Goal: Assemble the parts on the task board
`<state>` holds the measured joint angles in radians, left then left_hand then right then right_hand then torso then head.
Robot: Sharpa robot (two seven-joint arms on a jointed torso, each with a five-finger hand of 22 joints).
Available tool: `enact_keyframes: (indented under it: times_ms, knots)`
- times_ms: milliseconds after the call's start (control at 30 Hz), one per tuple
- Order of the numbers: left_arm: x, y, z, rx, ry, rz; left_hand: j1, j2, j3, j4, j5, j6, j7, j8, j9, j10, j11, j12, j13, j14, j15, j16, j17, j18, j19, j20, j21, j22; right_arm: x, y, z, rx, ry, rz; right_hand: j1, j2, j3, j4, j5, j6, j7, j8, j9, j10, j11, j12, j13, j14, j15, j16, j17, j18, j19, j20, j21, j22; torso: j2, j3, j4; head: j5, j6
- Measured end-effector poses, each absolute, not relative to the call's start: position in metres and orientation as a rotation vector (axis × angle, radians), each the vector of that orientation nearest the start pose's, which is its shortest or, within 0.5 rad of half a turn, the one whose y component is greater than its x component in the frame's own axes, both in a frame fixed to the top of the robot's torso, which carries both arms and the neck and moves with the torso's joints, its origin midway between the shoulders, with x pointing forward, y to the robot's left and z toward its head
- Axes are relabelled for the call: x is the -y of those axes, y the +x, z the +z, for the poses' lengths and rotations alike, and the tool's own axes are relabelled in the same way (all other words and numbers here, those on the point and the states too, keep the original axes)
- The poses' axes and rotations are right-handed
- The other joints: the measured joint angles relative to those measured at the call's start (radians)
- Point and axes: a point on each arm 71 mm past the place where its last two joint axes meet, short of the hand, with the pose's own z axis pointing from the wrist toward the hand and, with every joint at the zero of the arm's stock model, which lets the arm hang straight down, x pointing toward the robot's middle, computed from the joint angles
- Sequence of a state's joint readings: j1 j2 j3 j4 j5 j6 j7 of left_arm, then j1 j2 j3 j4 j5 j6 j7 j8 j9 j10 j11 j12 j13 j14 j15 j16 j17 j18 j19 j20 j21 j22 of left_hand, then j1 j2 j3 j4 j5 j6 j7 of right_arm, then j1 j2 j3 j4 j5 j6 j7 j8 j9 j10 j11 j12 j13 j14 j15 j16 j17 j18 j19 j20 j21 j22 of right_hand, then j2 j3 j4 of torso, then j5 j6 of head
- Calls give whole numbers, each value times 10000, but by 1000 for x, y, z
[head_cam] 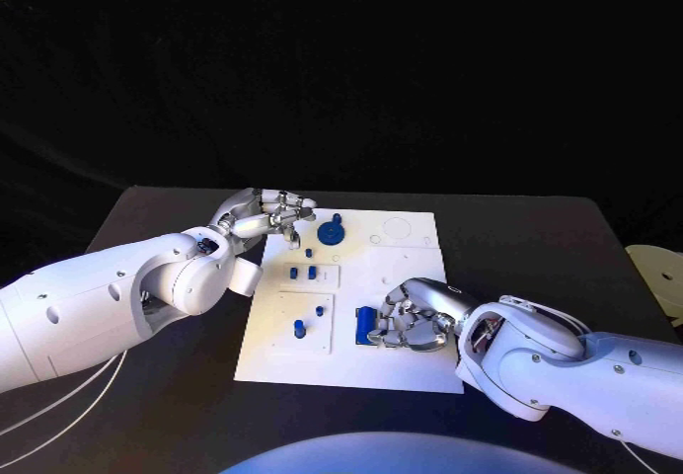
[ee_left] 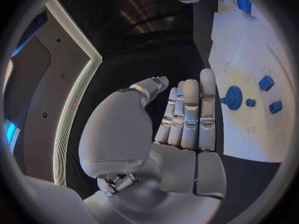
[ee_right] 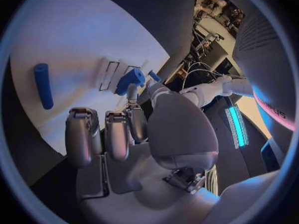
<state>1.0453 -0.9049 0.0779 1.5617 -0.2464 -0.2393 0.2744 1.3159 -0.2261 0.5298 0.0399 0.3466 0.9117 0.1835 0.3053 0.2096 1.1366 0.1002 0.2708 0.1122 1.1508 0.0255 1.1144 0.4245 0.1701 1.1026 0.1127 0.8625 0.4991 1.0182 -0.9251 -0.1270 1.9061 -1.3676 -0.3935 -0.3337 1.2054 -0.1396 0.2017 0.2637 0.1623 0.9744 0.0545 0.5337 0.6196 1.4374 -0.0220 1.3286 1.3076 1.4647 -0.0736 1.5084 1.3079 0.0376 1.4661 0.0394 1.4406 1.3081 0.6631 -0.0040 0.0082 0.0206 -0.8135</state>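
Before you a black table (head_cam: 541,237), a pale rounded object (head_cam: 657,276) at its right edge, dark backdrop (head_cam: 341,89) behind.

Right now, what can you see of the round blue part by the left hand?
The round blue part is a flat disc with a small tab or stem at its far edge, plastic by its look. It lies on the task board near the far left corner. The left hand is beside it, fingers straight, apparently not touching it.
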Motion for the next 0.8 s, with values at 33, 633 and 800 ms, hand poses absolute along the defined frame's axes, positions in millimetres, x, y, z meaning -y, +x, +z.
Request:
enact_keyframes:
  times_ms: [33, 633, 800]
  knots:
    - [-222, 466, -209, -15938, -10032, -14844, 0, 0, 0, 0, 0, 0, 0, 0, 0, 0, 0, 0, 0, 0, 0, 0, 0, -1, 0, 0, 0, 0, 147, 354, -252, -19574, 376, 8145, 0, 0, 0, 0, 0, 0, 0, 0, 0, 0, 0, 0, 0, 0, 0, 0, 0, 0, 0, 0, 0, 0, 0, 0, 1, -3, 2]
    - [-222, 466, -209, -15956, -10041, -14842, 0, 0, 0, 0, 0, 0, 0, 0, 0, 0, 0, 0, -2, 0, 0, 0, 1, -1, 0, 0, 0, 1, 142, 365, -259, -19548, 184, 7892, 198, 198, 83, 82, -234, 80, -80, 41, -2, 106, -42, 182, -2, 13, -61, 0, -2, -1, 0, -73, 97, -2, 2, -9, 21, -15, 0]
    - [-222, 466, -209, -15969, -10046, -14840, 0, 0, 0, 0, 0, 0, 0, 0, 0, 0, 0, 0, -2, 0, 0, 0, 1, 0, 0, 0, 1, 1, 142, 365, -259, -19446, 79, 7790, 257, 257, 153, 152, -256, 116, -116, 79, -3, 207, -83, 284, -2, 1, -73, 0, -3, -1, 0, -72, 135, -3, 2, -7, 15, -10, -9]
